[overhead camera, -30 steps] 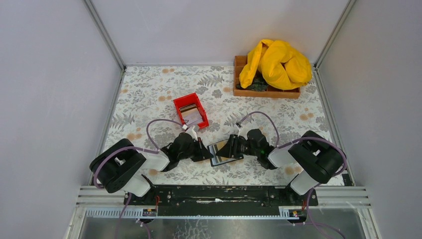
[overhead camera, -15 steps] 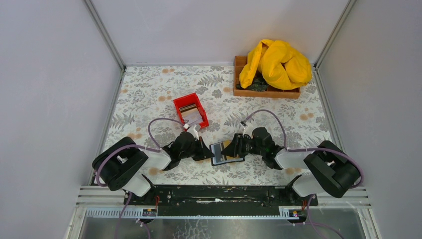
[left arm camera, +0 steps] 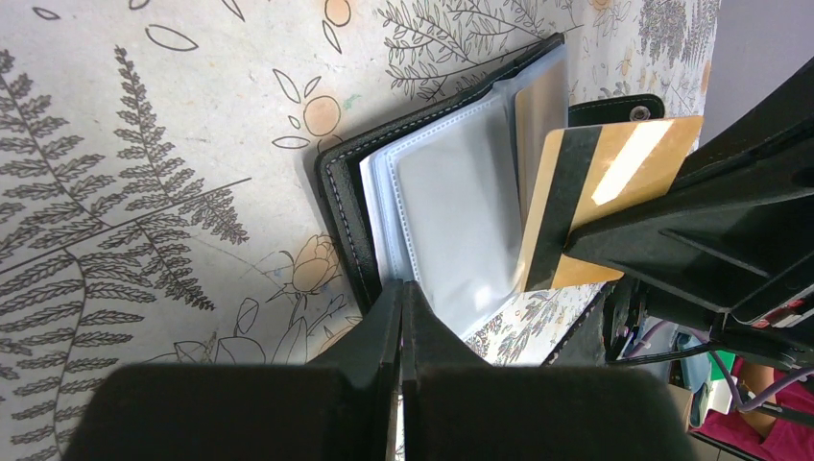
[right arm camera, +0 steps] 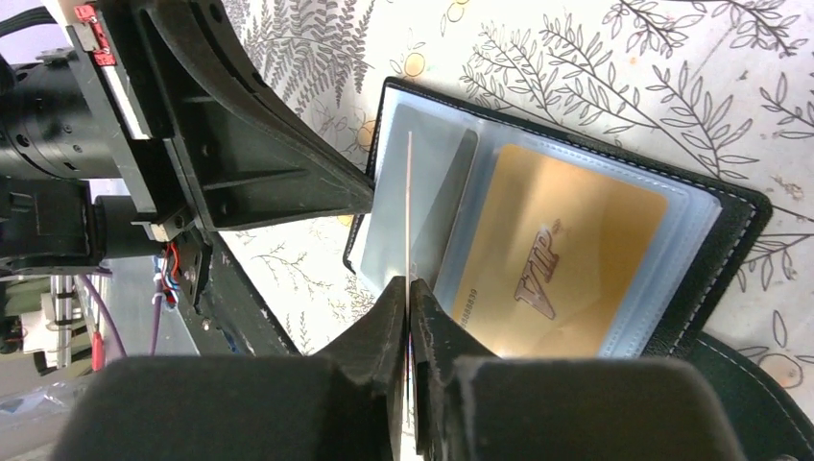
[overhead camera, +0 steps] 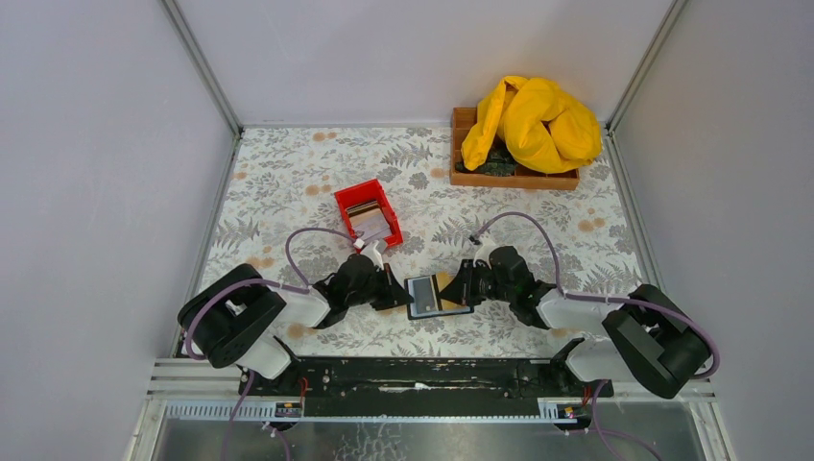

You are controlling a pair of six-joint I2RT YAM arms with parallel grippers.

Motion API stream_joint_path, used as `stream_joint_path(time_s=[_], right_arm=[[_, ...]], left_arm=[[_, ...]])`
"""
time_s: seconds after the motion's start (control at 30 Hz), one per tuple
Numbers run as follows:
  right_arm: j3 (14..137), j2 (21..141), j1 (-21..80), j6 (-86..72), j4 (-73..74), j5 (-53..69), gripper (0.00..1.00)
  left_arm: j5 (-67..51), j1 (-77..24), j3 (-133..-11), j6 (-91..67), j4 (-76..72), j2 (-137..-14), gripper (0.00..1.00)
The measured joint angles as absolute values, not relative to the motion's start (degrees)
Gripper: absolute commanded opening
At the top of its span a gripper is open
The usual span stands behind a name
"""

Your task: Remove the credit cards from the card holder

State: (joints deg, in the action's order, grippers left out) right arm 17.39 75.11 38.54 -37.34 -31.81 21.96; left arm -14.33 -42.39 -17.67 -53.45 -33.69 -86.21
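Note:
The black card holder [overhead camera: 421, 298] lies open on the table between my grippers, its clear sleeves showing in the left wrist view [left arm camera: 451, 211]. My left gripper [overhead camera: 402, 295] is shut on the holder's near edge [left arm camera: 401, 286]. My right gripper [overhead camera: 455, 288] is shut on a gold credit card with a dark stripe [left arm camera: 600, 187]. The card stands on edge, drawn out over the sleeves, and is seen edge-on in the right wrist view [right arm camera: 408, 206]. Another gold card marked VIP [right arm camera: 562, 254] sits inside a sleeve.
A red bin [overhead camera: 368, 212] holding cards stands just behind the left gripper. A brown wooden tray [overhead camera: 514, 176] with a yellow cloth [overhead camera: 533, 123] is at the back right. Grey walls close in the floral table.
My right arm has swung outward to the right, drawing the gold card out of the holder. The holder has settled flatter and shifted slightly right. My left gripper has stayed put.

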Motion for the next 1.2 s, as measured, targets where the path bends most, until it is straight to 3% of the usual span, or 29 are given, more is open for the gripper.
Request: stream_joint_path(time_s=[0.07, 0.27, 0.4, 0.5, 0.6, 0.77, 1.2], right_arm=[[17.37, 74.74, 38.50, -37.01, -31.00, 21.34, 0.01], [17.06, 69.78, 38.50, -36.23, -26.98, 19.55, 0.00], [16.73, 62.35, 38.48, -35.75, -23.73, 18.85, 0.00], [16.73, 55.70, 38.48, -35.51, -20.88, 18.72, 0.00], [16.38, 50.15, 38.48, -35.75, -19.59, 19.79, 0.00], [13.41, 44.03, 38.44, -38.98, -23.33, 25.08, 0.00], [7.14, 42.87, 38.52, -51.70, -39.46, 37.32, 0.00]], left_arm=[[-14.33, -42.39, -17.67, -53.45, -33.69, -86.21, 0.00], [-14.06, -42.52, -17.50, -53.32, -32.64, -85.06, 0.02], [-13.34, -42.94, -16.38, -52.05, -28.80, -79.02, 0.20], [-12.43, -43.16, -16.27, -50.28, -25.89, -71.11, 0.45], [-11.90, -43.16, -16.40, -48.31, -23.86, -63.05, 0.58], [-14.11, -43.13, -17.15, -46.13, -23.57, -54.68, 0.60], [-24.58, -43.90, -16.51, -45.74, -31.33, -50.96, 0.59]])
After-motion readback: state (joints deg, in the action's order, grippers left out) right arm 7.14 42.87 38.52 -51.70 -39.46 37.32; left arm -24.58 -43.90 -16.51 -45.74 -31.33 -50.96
